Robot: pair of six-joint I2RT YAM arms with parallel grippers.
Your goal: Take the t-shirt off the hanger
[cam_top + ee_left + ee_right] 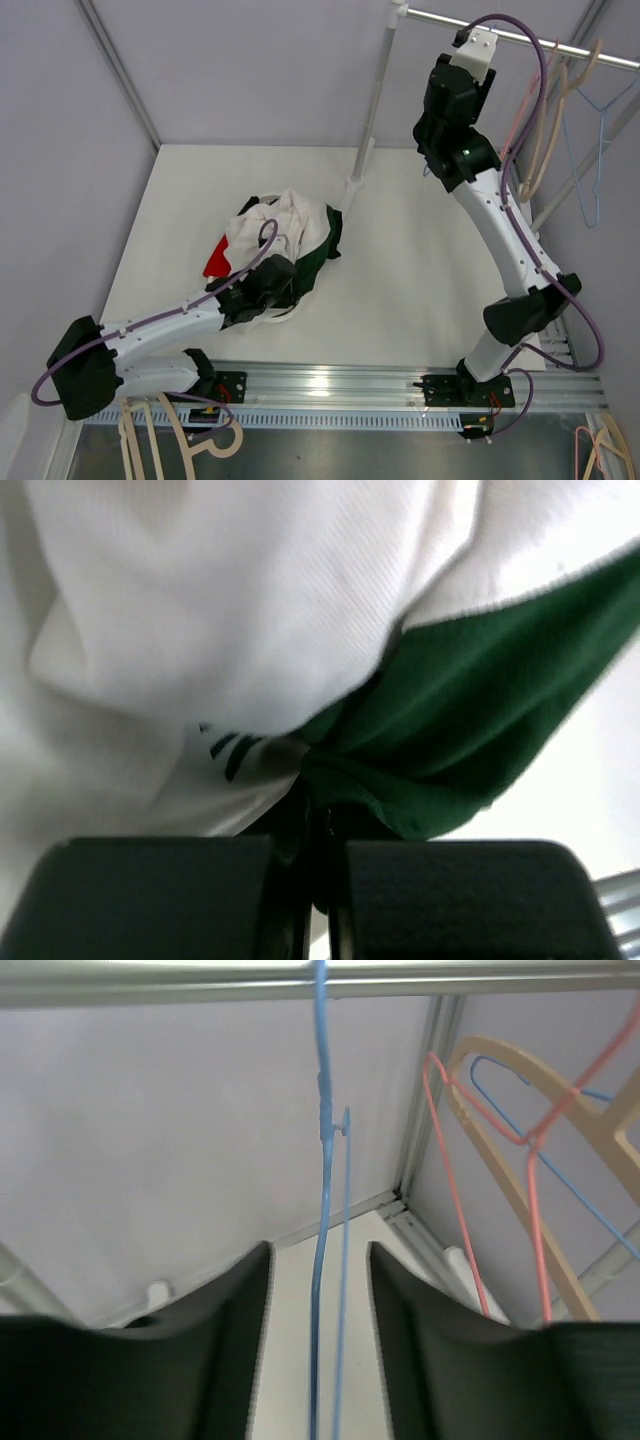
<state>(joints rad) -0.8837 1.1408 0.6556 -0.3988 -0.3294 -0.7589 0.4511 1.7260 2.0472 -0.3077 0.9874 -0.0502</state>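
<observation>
White counter (420,300) bearing crumpled t-shirt (290,225), fabric pinched in clenched left tool (318,850); right tool (318,1290) parted around bare blue wire hanger (322,1110) hung on rail (200,985); removal seemingly complete, only letting go remaining.

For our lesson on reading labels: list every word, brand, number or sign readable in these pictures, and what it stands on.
None can be read. The white, green and red cotton t-shirt shows only a few short dark stripes beside the left claw, no letters. The thin blue wire hanger and the grey metal rail bear no visible marks.
</observation>
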